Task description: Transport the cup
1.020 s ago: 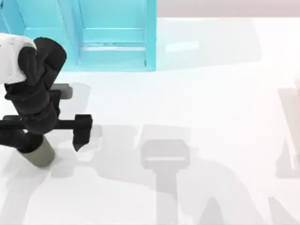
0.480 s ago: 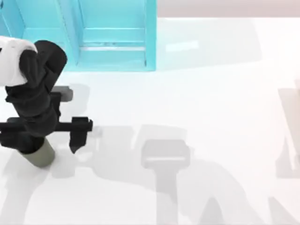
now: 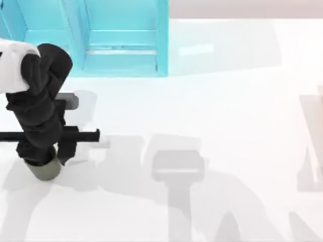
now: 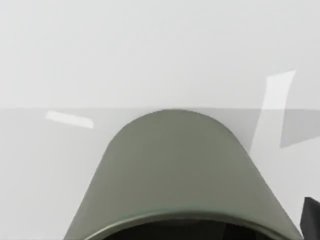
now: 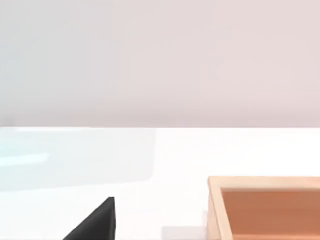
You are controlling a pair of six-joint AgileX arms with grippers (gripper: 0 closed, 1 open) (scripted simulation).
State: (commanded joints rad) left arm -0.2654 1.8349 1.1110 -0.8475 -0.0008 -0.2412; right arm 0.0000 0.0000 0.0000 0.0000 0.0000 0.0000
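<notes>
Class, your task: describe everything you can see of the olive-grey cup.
The cup is a small, plain, olive-grey cylinder with no handle and a matte look. It stands on the white table near its left side, in front of the turquoise shelf. The left arm's dark gripper sits over it, hiding its opening in the top view. The left wrist view shows its smooth wall close up, with a darker inside at the rim.

Rendered simulation workspace: showing a plain white tabletop [image 3: 232, 101], flat featureless backdrop, hard-edged shadows; carrying a glossy turquoise shelf [image 3: 121, 45] at the far left, a tan wooden box [image 5: 265, 207], untextured props throughout.
</notes>
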